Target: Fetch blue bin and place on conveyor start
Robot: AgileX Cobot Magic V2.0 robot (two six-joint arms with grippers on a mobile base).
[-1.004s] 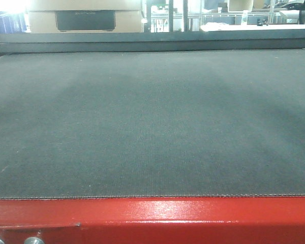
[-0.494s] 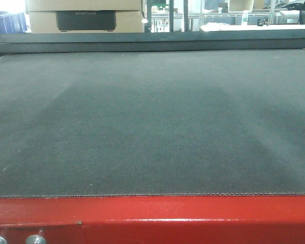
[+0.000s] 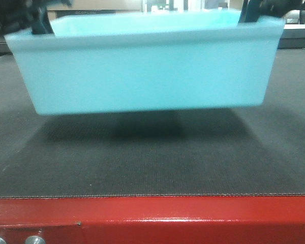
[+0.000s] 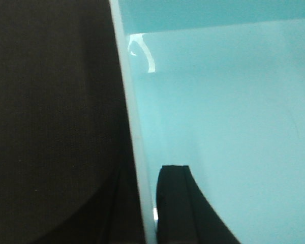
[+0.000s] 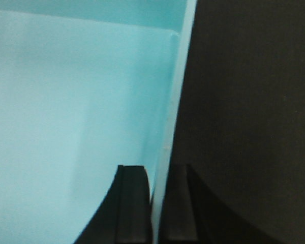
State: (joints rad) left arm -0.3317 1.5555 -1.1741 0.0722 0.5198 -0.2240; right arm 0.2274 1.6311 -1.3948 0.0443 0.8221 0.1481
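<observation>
The pale aqua bin [image 3: 147, 71] hung low over the near part of the conveyor belt [image 3: 152, 162], its long side facing the front camera and filling most of the width of that view; its rim and base both sloped a little, the right end sitting higher than the left; a dark shadow [image 3: 150, 124] lay on the belt right under it, and whether the base touched the fabric could not be told. The left gripper [image 4: 145, 213] was clamped over the bin's left end wall, one dark finger [image 4: 175, 203] inside the tub against the wall and the other outside it, hard to make out against the black belt; the right gripper [image 5: 156, 203] pinched the opposite end wall the same way, one finger on each side of the thin rim with almost no gap. Inside, the tub showed only smooth plastic. In front of the belt ran the glossy red frame [image 3: 193, 218], with two silver knobs [image 3: 35, 240] at its lower left corner.
</observation>
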